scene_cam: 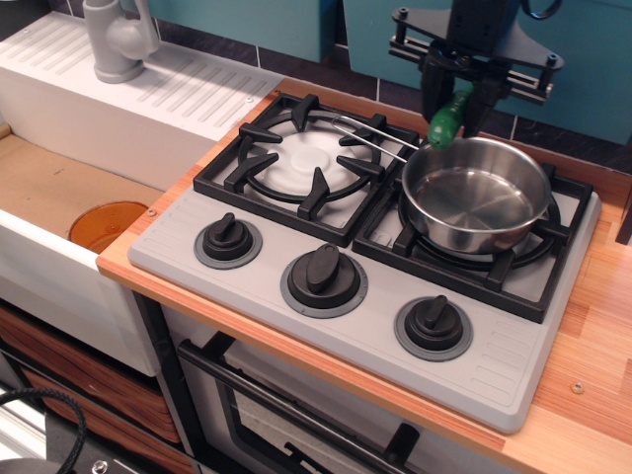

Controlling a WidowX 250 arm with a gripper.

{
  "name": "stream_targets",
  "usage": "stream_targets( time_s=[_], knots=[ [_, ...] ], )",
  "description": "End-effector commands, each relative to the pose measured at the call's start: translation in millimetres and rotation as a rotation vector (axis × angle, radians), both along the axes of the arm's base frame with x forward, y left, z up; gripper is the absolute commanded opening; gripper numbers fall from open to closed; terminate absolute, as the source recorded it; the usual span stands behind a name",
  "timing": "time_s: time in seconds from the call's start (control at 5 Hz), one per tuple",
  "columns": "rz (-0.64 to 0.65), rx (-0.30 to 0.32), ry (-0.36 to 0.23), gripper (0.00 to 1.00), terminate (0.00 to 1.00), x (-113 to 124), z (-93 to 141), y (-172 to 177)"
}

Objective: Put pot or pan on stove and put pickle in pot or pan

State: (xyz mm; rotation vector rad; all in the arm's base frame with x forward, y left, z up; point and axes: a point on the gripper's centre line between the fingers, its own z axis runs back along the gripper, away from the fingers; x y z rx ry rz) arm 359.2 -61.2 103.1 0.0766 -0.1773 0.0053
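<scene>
A shiny steel saucepan (pixel 476 196) sits on the right burner of the grey toy stove (pixel 365 252), its thin wire handle pointing left over the other burner. My gripper (pixel 450 111) hangs just above the pan's far left rim, shut on the bright-green pickle (pixel 446 119). The pickle points down and to the left, its lower tip level with the rim. Nothing lies inside the pan.
The left burner (pixel 301 160) has a white disc under black grates. Three black knobs (pixel 323 271) line the stove's front. A white sink unit with a grey tap (pixel 117 39) stands at the left, an orange disc (pixel 106 224) lies in the basin. Wooden counter (pixel 592 365) at the right.
</scene>
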Motion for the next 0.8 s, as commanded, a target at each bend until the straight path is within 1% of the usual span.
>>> stream_targets(
  time_s=[0.0,0.2,0.4,0.6],
  knots=[
    [0.017,-0.018,-0.051,1.00,0.00,2,22,-12],
    [0.019,-0.016,-0.036,1.00,0.00,-1,31,-13],
    [0.020,-0.008,-0.013,1.00,0.00,-3,47,-12],
    [0.001,-0.012,-0.013,1.00,0.00,0,49,-2]
  ],
)
